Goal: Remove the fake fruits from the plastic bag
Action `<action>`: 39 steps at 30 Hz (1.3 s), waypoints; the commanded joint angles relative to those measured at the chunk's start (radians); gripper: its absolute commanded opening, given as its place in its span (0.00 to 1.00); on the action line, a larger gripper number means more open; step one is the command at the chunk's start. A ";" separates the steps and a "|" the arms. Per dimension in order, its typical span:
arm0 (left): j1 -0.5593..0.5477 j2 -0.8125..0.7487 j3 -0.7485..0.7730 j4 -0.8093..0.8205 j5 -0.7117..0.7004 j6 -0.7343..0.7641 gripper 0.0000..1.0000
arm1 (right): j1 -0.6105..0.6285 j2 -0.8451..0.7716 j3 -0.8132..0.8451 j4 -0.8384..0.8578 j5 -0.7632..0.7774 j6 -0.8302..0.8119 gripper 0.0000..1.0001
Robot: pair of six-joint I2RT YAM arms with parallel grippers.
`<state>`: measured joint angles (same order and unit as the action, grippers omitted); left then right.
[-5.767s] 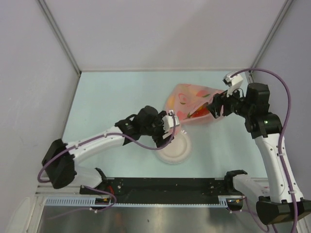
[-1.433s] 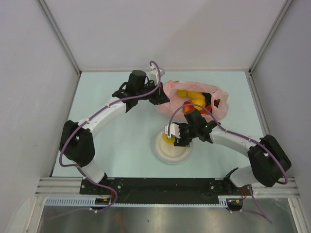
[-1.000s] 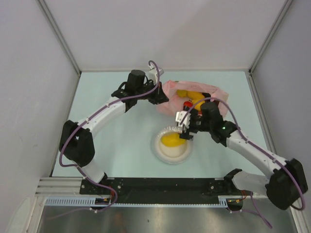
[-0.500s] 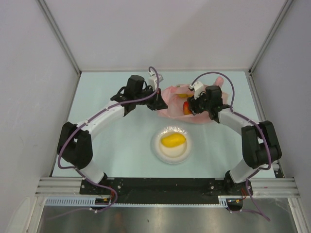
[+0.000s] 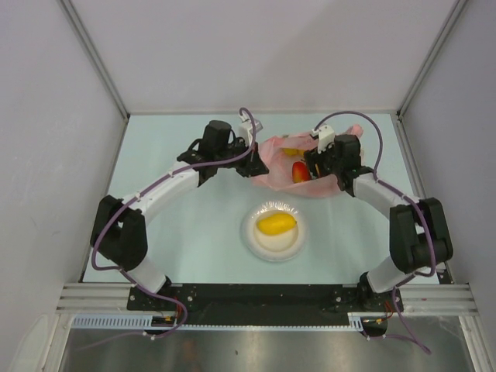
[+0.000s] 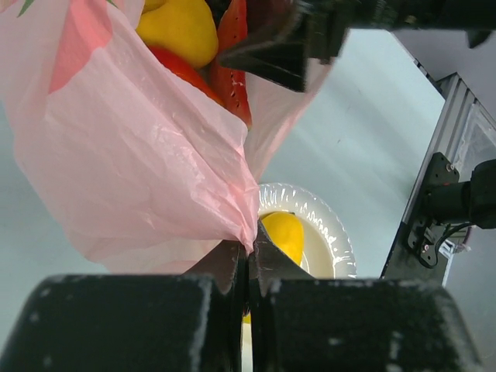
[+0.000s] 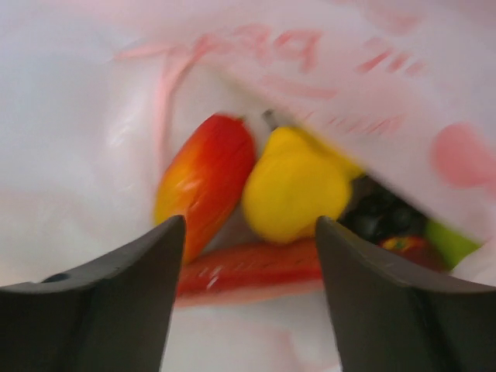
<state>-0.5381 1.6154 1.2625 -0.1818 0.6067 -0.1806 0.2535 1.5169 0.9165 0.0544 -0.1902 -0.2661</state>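
The pink plastic bag point(image 5: 298, 159) lies at the back of the table, its mouth held up. My left gripper point(image 6: 249, 246) is shut on the bag's point(image 6: 132, 147) left rim. My right gripper point(image 7: 249, 225) is open inside the mouth, nothing between its fingers. In front of it lie a red-orange mango point(image 7: 203, 182), a yellow fruit point(image 7: 294, 186), a pinkish-red slice point(image 7: 256, 267), dark grapes point(image 7: 384, 213) and a green fruit point(image 7: 449, 240). One yellow fruit point(image 5: 277, 224) lies on the white plate point(image 5: 252, 236).
The plate point(image 6: 329, 232) sits in front of the bag, mid-table. White walls close in the left, back and right sides. The black rail with the arm bases point(image 5: 263, 298) runs along the near edge.
My right gripper has gone from above the plate, where the yellow fruit stays, back into the bag's mouth. The left gripper keeps its hold on the rim.
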 commanded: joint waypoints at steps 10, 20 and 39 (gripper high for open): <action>-0.016 0.009 0.084 0.010 0.016 0.049 0.00 | -0.051 0.284 0.203 0.004 0.117 -0.194 0.95; -0.026 0.038 0.090 0.018 0.016 0.046 0.00 | -0.062 0.232 0.203 -0.039 0.014 -0.196 0.72; -0.033 0.074 0.144 0.005 -0.007 0.049 0.00 | 0.133 -0.340 0.044 -0.455 -0.462 -0.313 0.54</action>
<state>-0.5648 1.6966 1.3655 -0.1822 0.6052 -0.1566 0.3260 1.2331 1.0588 -0.2565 -0.5518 -0.4904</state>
